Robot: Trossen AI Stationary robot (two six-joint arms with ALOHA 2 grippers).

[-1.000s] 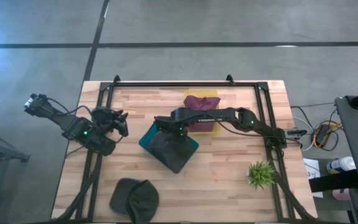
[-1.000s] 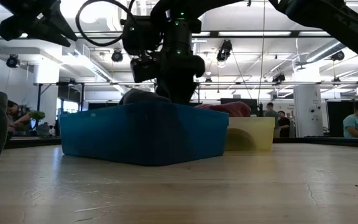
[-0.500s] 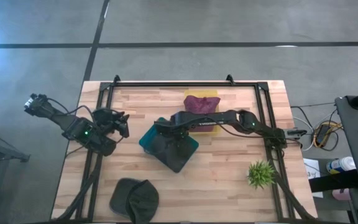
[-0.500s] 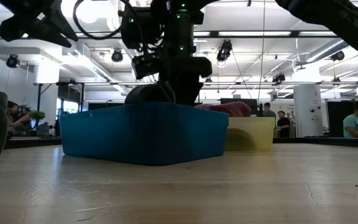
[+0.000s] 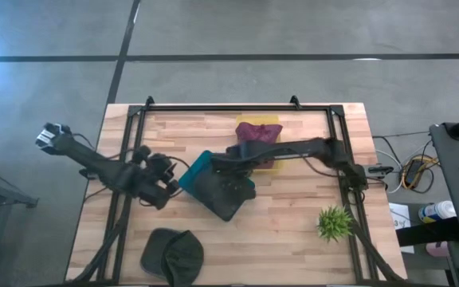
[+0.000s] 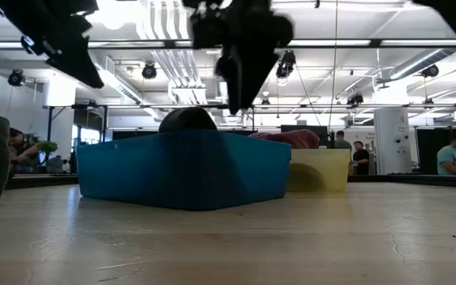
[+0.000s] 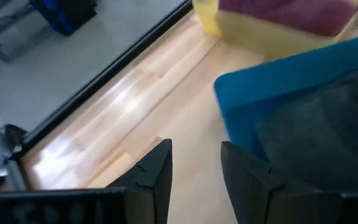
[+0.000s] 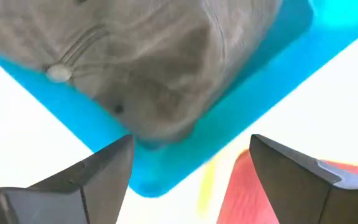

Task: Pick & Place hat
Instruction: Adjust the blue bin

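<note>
A dark grey hat [image 5: 223,194] lies inside the blue bin [image 5: 191,171], its crown showing above the bin's wall in the low view [image 6: 187,120]. My right gripper [image 8: 191,140] is open and hovers above this hat [image 8: 148,68], clear of the bin [image 6: 240,99]. My left gripper [image 5: 166,171] is open and stands just left of the blue bin [image 7: 278,81], above the table, touching nothing. A second dark hat [image 5: 172,255] rests on the table near its near edge.
A yellow bin [image 5: 263,119] holding a maroon hat [image 5: 257,130] sits behind the blue bin. A small green plant [image 5: 335,223] stands at the near right. A black frame [image 5: 237,106] runs around the table. Bare wood lies between the bins and the near edge.
My right gripper has risen straight up out of the blue bin and left the grey hat lying in it. My left arm has swung toward the table's right and near side, and its gripper now stands close to the blue bin's left wall.
</note>
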